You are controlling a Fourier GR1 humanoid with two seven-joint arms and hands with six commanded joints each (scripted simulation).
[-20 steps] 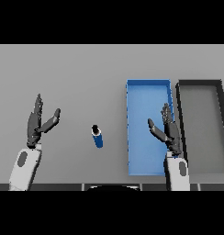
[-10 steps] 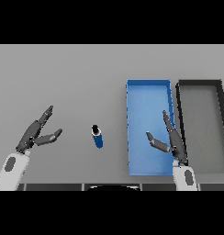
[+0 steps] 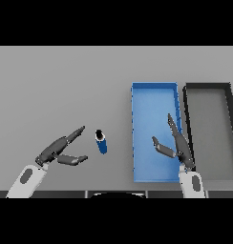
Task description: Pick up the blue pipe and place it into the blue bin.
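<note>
The grey tabletop (image 3: 61, 86) carries two open bins side by side on the right: the blue bin (image 3: 154, 93), and just beside it on its far right a dark bin (image 3: 206, 90). Neither holds anything that shows.

The left hand (image 3: 58, 151) has changed most. A second ago it stood raised, well off to the left with its fingers pointing up; now it lies low over the tabletop, tipped over toward the blue pipe (image 3: 101, 141), fingers (image 3: 74, 134) reaching forward and spread wide from the thumb. It is near the pipe but not touching, with a clear gap between. This looks like the approach to the grasp, so the pick-up has not begun.

The right hand (image 3: 178, 145) has turned a little over the same second and now hangs over the right side of the blue bin, fingers straight, thumb spread, holding nothing.

The pipe has not moved: it stands on the tabletop between the left hand and the bin, a short blue tube with a dark top end.

No brand, label or writing can be read anywhere.
</note>
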